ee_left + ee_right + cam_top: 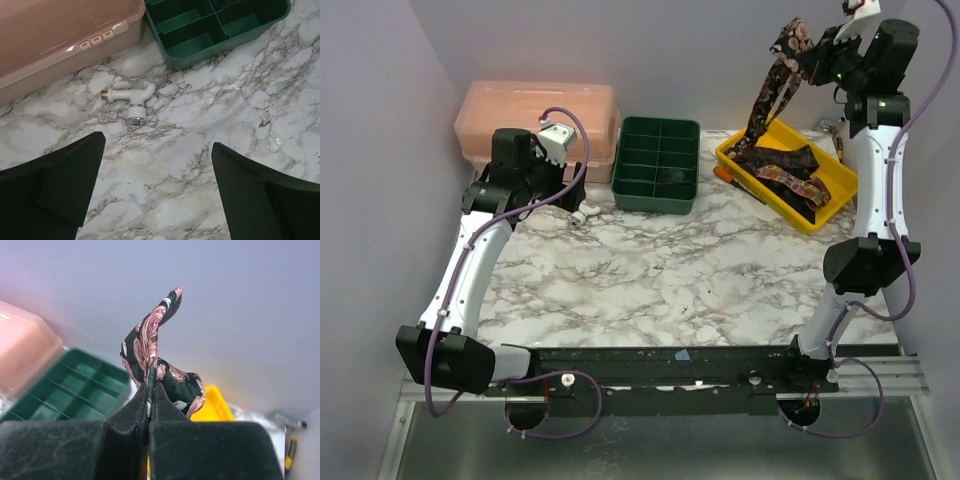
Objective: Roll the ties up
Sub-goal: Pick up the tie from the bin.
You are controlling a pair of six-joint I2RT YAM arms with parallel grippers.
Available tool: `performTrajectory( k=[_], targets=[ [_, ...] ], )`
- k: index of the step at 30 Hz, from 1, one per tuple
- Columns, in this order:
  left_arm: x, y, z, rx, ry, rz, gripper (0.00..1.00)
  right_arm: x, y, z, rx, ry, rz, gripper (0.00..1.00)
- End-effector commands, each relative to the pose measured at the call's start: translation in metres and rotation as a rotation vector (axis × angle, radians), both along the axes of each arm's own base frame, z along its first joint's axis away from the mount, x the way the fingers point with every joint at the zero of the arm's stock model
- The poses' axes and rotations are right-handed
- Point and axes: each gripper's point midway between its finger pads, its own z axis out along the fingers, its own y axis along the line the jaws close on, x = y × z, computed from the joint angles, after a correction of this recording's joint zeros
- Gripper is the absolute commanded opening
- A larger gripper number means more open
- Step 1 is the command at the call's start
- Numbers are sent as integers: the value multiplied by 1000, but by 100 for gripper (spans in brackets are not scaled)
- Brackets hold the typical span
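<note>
My right gripper (808, 55) is raised high above the back right corner, shut on a dark tie with pink roses (772, 85). The tie hangs from the jaws down into the yellow bin (840, 180). In the right wrist view the tie (150, 335) is pinched between the closed fingertips of the right gripper (150, 385) and stands up past them. More ties (790, 170) lie heaped in the bin. My left gripper (157, 150) hovers open over bare marble near the pink box, with nothing between its fingers.
A green divided tray (657, 163) sits at the back centre, a pink lidded box (537, 125) at the back left. A small white plastic fitting (127, 100) lies on the marble just beyond the left gripper. A yellow-handled tool (291, 452) lies beside the bin.
</note>
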Motion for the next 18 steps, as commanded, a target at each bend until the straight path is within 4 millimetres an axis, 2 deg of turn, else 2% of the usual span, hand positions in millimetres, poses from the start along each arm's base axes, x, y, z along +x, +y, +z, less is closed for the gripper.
performTrajectory(
  k=[1,4,8,13,18],
  targets=[
    [-3,7,27,-32,-76,49,98,-25,24,48,110,-59,110,0],
    [-7,2,35,-64,-81,34,98,-51,38,86,150,-115,174,0],
    [-11,-1,43,-81,-94,13,98,-86,51,120,189,-172,231,0],
    [-12,-7,48,-104,-103,-15,98,-128,72,143,243,-180,343,0],
    [-11,-14,53,-144,-92,-34,98,-161,99,161,281,-188,445,0]
  ],
)
